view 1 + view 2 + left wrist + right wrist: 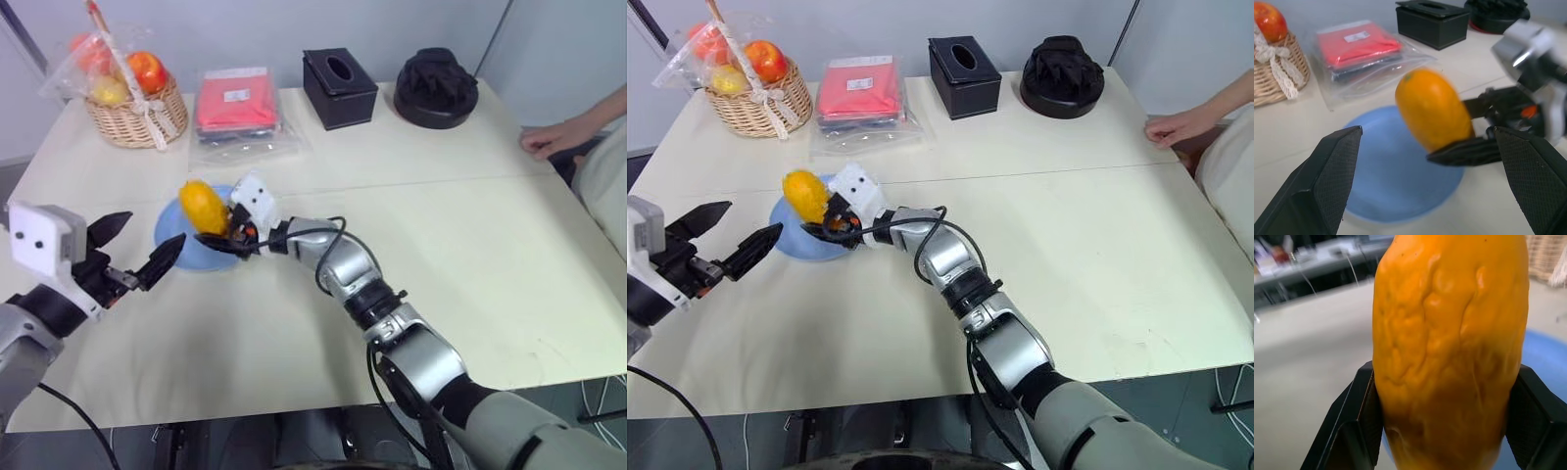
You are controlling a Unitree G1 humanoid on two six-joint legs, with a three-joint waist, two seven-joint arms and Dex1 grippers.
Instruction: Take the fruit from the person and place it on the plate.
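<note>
Over the light-blue plate [192, 245], toward the tabletop's [470, 264] left edge: right gripper [221, 238] reaching across, fingers clamped on the lower end of the mango [203, 207]. Held upright, yellow-orange, wrinkled skin plain in the right wrist view, not yet resting on the plate. Left gripper [142, 247] hovering just beside the plate's near-left rim, fingers spread wide, holding nothing. Person's hand [549, 139] resting at the far right edge, well apart from the action. Wicker basket [137, 117] of bagged fruit at the far left corner, red packet [235, 103], black tissue box [339, 88] and black bundle [436, 86] lined along the far edge.

Risks, as a judgement: grip sits low on a tall fruit, so top-heavy; could tip or slip out during lowering. Released while upright or too high, likely to topple, roll off the flat plate and away across the tabletop. Open left fingers close by, so a nudge of plate or fruit possible.
</note>
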